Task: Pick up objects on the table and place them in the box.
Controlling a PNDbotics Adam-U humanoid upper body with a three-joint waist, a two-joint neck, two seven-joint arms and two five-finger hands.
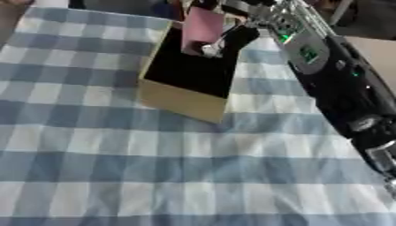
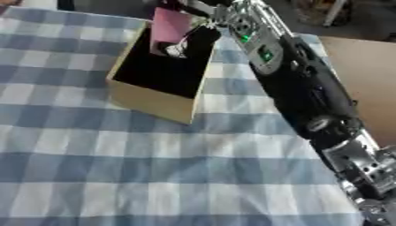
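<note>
Pinching a pink block (image 1: 203,24), the right hand (image 1: 232,31) hangs over the box (image 1: 182,100).

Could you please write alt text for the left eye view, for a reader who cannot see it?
The robot's right hand holds a pink block over an open cardboard box, which stands on a blue-and-white checked tablecloth. The right arm reaches in from the right.
</note>
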